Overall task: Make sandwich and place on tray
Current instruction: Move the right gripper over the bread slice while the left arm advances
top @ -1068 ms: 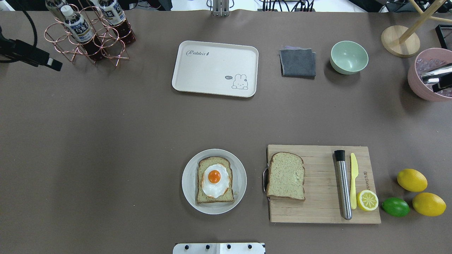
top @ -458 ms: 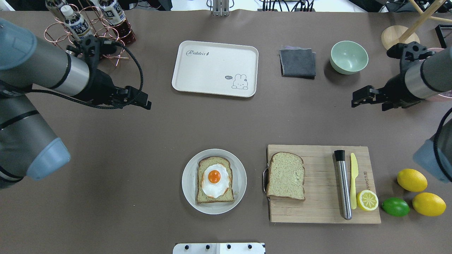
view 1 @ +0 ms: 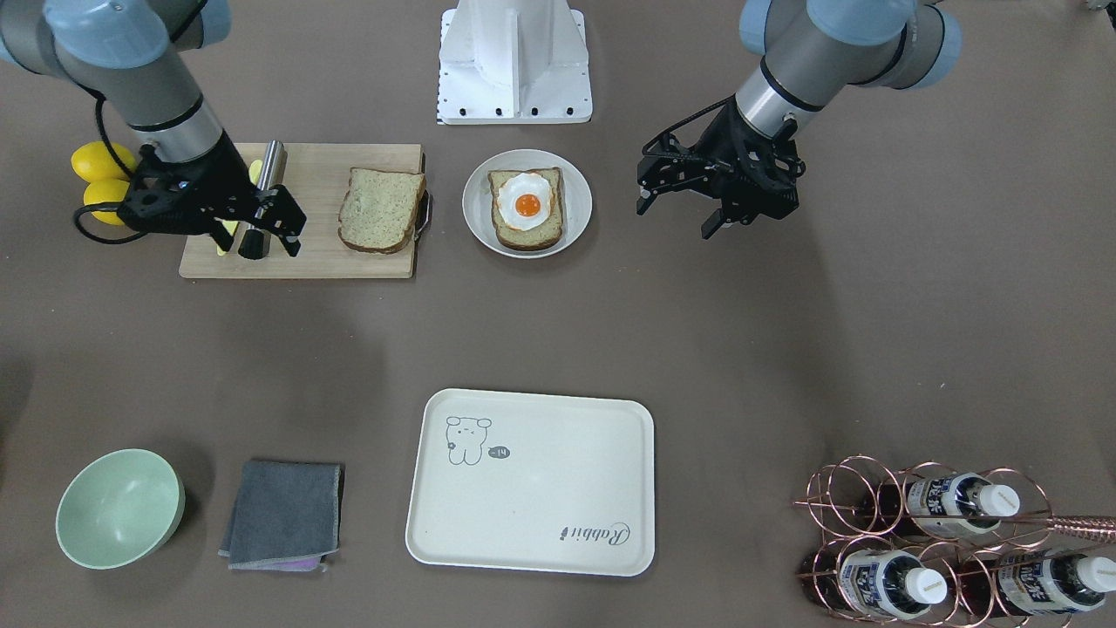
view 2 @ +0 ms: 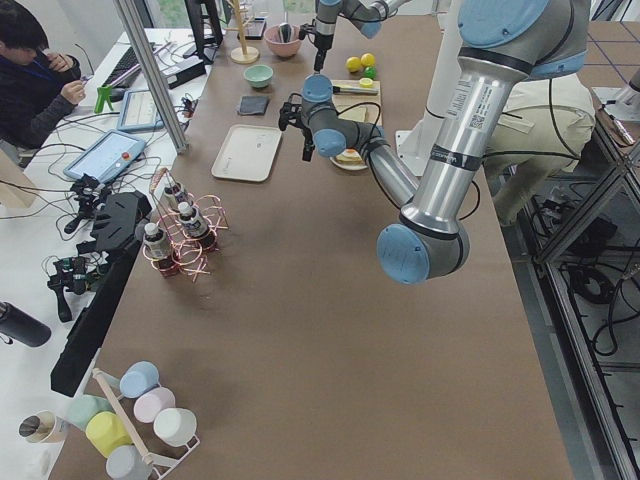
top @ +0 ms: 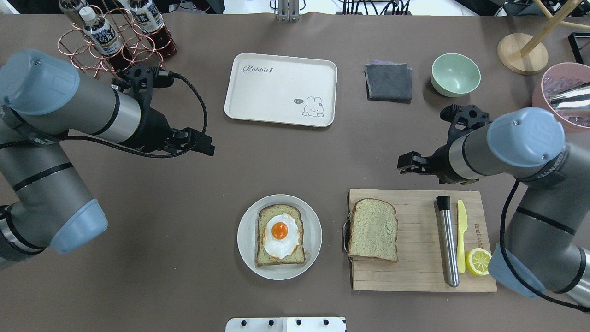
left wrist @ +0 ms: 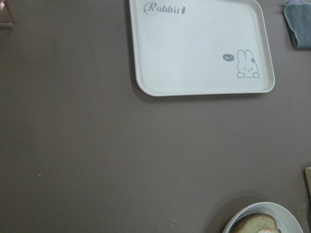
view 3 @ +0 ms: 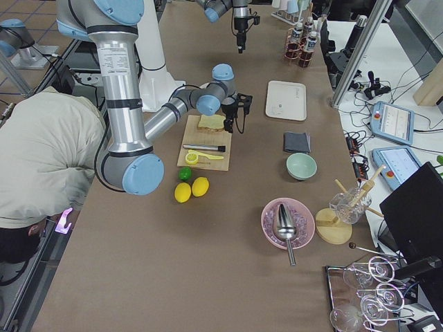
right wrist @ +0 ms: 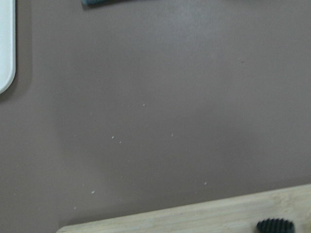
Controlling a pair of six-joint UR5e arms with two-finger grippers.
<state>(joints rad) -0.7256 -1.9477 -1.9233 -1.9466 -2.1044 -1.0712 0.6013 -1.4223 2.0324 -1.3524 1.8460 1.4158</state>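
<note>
A round white plate [top: 244, 237] holds one slice of wholegrain bread [top: 281, 257] with a fried egg [top: 279, 234] on top. It also shows in the front view [view 1: 527, 206]. A second bread slice [top: 373, 229] lies alone on the left end of the wooden cutting board [top: 415, 275]. The cream tray [top: 281, 89] lies empty at the far centre and shows in the left wrist view [left wrist: 194, 48]. My left gripper [top: 203, 144] is open and empty above bare table, left of and beyond the plate. My right gripper [top: 405, 165] is open and empty just beyond the board's far edge.
A steel muddler [top: 448, 244], a yellow knife [top: 461, 240] and a lemon half [top: 478, 261] lie on the board's right part. A folded grey cloth [top: 388, 82] and green bowl [top: 455, 74] sit far right, a copper bottle rack [top: 113, 44] far left, a pink bowl [top: 560, 99] at the right edge.
Both arms have swung in from the table's sides. My left gripper has moved right and nearer the plate. My right gripper has moved left and down to the board's far edge.
</note>
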